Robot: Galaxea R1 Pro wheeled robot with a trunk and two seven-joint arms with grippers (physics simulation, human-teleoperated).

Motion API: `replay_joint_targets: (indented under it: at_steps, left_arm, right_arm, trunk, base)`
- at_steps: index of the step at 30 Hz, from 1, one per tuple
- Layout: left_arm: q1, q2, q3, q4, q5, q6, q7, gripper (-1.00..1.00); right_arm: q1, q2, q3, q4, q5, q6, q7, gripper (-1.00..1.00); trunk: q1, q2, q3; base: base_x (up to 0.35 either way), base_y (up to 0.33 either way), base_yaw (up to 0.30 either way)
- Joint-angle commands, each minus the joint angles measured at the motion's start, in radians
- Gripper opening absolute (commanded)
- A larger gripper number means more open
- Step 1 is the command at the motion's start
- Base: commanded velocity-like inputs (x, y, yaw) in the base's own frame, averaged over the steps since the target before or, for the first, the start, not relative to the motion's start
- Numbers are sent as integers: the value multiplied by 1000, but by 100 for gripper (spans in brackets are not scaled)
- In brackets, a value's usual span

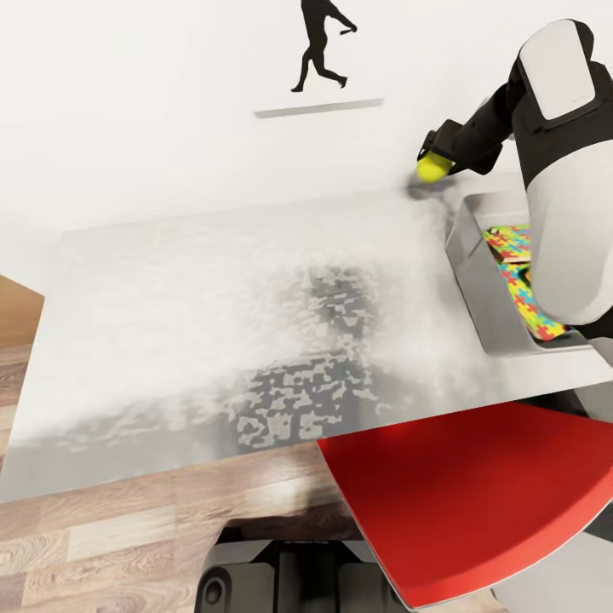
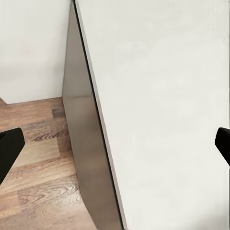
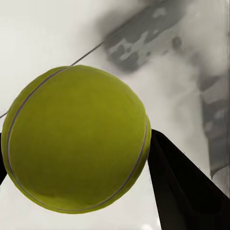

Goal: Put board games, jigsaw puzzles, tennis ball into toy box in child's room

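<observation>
Tennis ball [image 1: 432, 169] judged light, springy, prone to roll; best pinched across its middle. It is held clamped in the right gripper [image 1: 434, 166] above the table [image 1: 213, 306], just beside the toy box [image 1: 468, 247] corner. Right arm is stretched forward; left gripper [image 2: 115, 146] fingers are spread wide.

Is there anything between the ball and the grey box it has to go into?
Nothing visible. The right pincer holds the tennis ball above the table, just beyond the toy box, which already holds jigsaw puzzles.
</observation>
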Motion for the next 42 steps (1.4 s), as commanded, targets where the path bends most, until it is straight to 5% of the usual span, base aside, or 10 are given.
replay_joint_targets:
  at_steps: [1, 8, 17, 38, 42]
  left_arm:
    - [-2, 0, -1, 1, 0, 5, -4, 100]
    - [-2, 0, 1, 1, 0, 5, -4, 100]
    - [-2, 0, -3, 1, -1, 5, -4, 100]
    - [-2, 0, -2, 1, 0, 5, -4, 100]
    - [-2, 0, -5, 1, 0, 5, -4, 100]
  right_arm:
    - [-1, 0, -2, -1, -12, 2, -12, -100]
    - [-1, 3, 0, -1, -12, 2, -13, -100]
    - [-1, 0, 61, 17, -12, 2, -15, -100]
    - [-55, -25, 73, 112, -11, 2, -16, -100]
    - [-60, -47, 78, 141, -10, 2, -17, -100]
  trunk:
    - [0, -1, 1]
    - [0, -1, 12]
    - [0, -1, 26]
    - [0, -1, 59]
    - [0, -1, 65]
  base:
    - [0, 0, -67]
    - [0, 0, -74]
    - [0, 0, -88]
    - [0, 0, -91]
    - [0, 0, -91]
